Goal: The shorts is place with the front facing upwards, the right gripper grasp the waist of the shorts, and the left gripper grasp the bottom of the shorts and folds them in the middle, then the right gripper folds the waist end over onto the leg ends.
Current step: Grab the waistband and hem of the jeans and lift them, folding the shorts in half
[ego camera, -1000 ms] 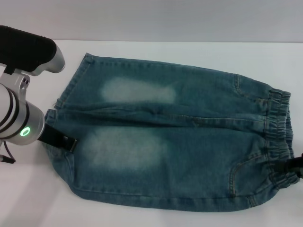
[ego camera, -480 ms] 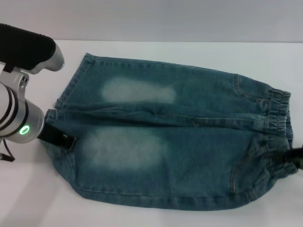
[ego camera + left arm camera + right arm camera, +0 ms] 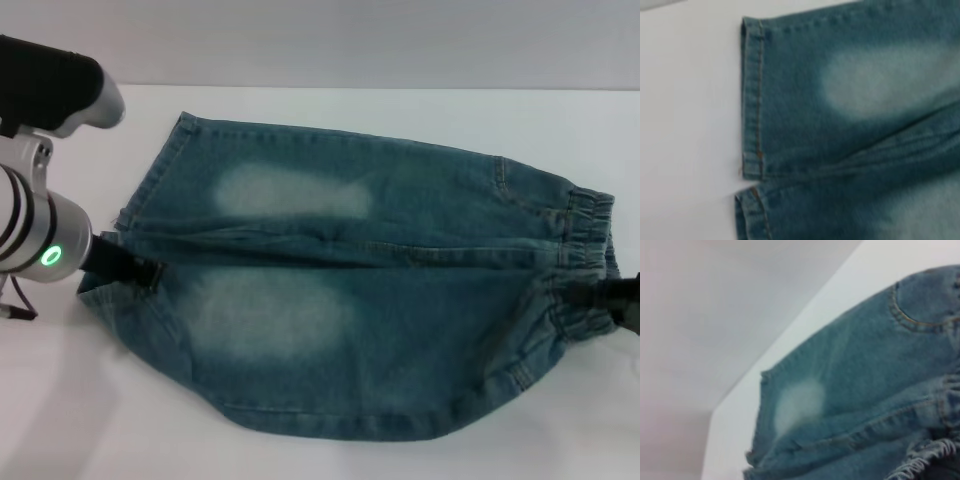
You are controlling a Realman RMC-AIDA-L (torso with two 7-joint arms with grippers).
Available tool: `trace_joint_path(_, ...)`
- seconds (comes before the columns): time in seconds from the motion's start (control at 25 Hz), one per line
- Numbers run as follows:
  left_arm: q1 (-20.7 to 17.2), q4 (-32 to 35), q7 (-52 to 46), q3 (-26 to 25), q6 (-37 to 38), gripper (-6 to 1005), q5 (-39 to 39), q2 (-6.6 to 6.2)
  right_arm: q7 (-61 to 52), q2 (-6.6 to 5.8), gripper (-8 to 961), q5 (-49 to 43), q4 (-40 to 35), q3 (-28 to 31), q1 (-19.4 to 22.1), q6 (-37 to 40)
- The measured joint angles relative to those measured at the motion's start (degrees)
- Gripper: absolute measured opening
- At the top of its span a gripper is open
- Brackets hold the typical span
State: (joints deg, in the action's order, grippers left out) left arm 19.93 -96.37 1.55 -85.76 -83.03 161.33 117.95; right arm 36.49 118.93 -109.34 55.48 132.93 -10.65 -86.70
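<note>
One pair of shorts [image 3: 350,290] on white table [image 3: 330,105], far leg flat, near leg being lifted by both grippers, long axis left-right: waist [image 3: 590,250] toward the right, two hems [image 3: 130,240] left. Faded denim, two pale thigh patches, gathered band. Left gripper [image 3: 130,272] clamped on near hem; right gripper [image 3: 610,297] clamped on waist.

The shorts [image 3: 380,300] are showing matt blue-green denim cloth with pale, faded patches and rough stitched seams. The table [image 3: 80,420] is looking smooth, white and matt, while the left arm's wrist [image 3: 35,225] is shining like silver metal.
</note>
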Motion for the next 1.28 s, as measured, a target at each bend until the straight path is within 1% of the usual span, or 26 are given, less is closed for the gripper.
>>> trace_joint_path(0.12, -0.9, 0.2, 0.1, -0.9, 3.3, 33, 0.0, -0.04, 1.6, -0.01, 27, 3.1, -1.5, 0.6, 0.1, 0.7)
trace_joint_path(0.24, -1.7, 0.6, 0.5, -2.0, 6.3, 33, 0.0, -0.07, 3.7, -0.01, 29, 6.5, -3.7, 2.5, 0.1, 1.6)
trace_joint_path(0.32, -2.3, 1.2, 0.8, -3.0, 8.8, 34, -0.1, -0.08, 5.4, 0.02, 31, 8.7, -5.9, 3.7, -0.2, 2.3)
trace_joint_path(0.36, -2.7, 1.5, 0.9, -3.3, 10.2, 34, -0.2, -0.08, 7.7, 0.03, 32, 12.1, -9.1, 4.5, -0.5, 3.6)
trace_joint_path(0.4, -3.0, 1.9, 0.9, -3.7, 11.6, 34, -0.2, -0.09, 7.7, 0.03, 33, 12.1, -9.1, 4.5, -0.5, 3.6)
trace_joint_path(0.6, -3.7, 4.3, 1.0, -6.0, 18.9, 34, -0.5, -0.09, 13.5, 0.09, 38, 20.2, -16.2, 5.3, -1.3, 6.4)
trace_joint_path(0.76, -3.7, 6.5, 1.0, -7.2, 23.1, 33, -0.6, -0.09, 17.2, 0.09, 41, 24.5, -19.7, 5.9, -1.5, 8.7)
trace_joint_path(0.88, -3.9, 7.3, 1.0, -7.5, 25.6, 33, -0.7, -0.07, 17.8, 0.07, 44, 25.4, -20.6, 6.2, -1.7, 9.4)
trace_joint_path(1.28, -3.5, 8.8, 2.6, -8.2, 30.5, 34, -2.6, -0.1, 20.1, 0.14, 54, 29.6, -23.3, 6.9, -2.1, 11.0)
